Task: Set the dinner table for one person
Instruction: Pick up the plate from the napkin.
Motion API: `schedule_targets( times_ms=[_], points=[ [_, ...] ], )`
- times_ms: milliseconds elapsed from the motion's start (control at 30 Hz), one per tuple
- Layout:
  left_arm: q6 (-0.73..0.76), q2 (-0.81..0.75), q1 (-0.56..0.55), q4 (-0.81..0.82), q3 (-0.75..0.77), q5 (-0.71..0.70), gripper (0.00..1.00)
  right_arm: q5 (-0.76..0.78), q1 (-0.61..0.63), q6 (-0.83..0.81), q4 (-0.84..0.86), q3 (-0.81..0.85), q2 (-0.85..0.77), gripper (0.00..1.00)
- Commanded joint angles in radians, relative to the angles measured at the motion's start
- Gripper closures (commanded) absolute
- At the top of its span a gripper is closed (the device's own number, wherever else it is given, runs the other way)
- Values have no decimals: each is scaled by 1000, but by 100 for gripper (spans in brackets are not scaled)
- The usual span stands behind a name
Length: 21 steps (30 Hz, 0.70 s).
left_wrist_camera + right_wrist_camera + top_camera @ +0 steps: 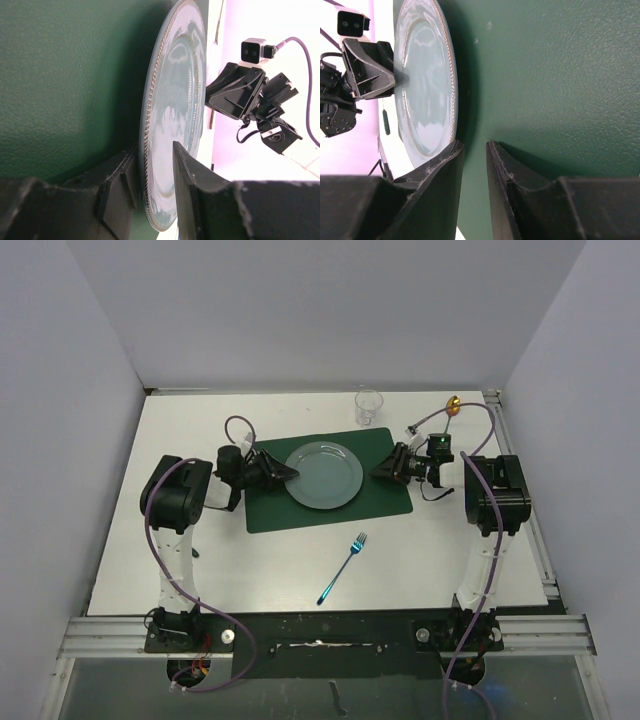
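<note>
Though unfinished, looked roughly half set: found mat (385, 505) laid on worktop (200, 570) with plate (324, 474) centred on it. Judged fork (343, 568), loose on bare worktop nearer the arms, and cup (369, 405), beyond mat's far edge, not yet placed. Saw left gripper (288, 472) straddling plate's left rim; right gripper (380, 469) narrowly spread over mat, just beside right rim, holding nothing. Noted worktop beneath both, under mat.

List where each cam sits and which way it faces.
Top: above and behind, looking down on the table; left arm, right arm and bases show.
Left wrist: faces right across the placemat; own jaws straddle the plate rim.
Right wrist: faces left; own jaws beside that rim.
Shared: wrist views both see plate, placemat, the other arm's jaws.
</note>
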Motion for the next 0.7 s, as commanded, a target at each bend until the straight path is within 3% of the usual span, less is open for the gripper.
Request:
schedule_targets(
  times_ms=[0,500,567,667],
  points=[
    [45,28,-7,-38,32,-15,70,9,29,22,38,10,47,72],
    [60,41,-8,-50,48,9,71,20,124,66,34,122,103,73],
    [60,45,-8,-48,49,13,73,20,129,74,45,121,110,78],
    [57,53,-9,-39,52,19,82,11,135,93,70,113,122,99]
  ],
)
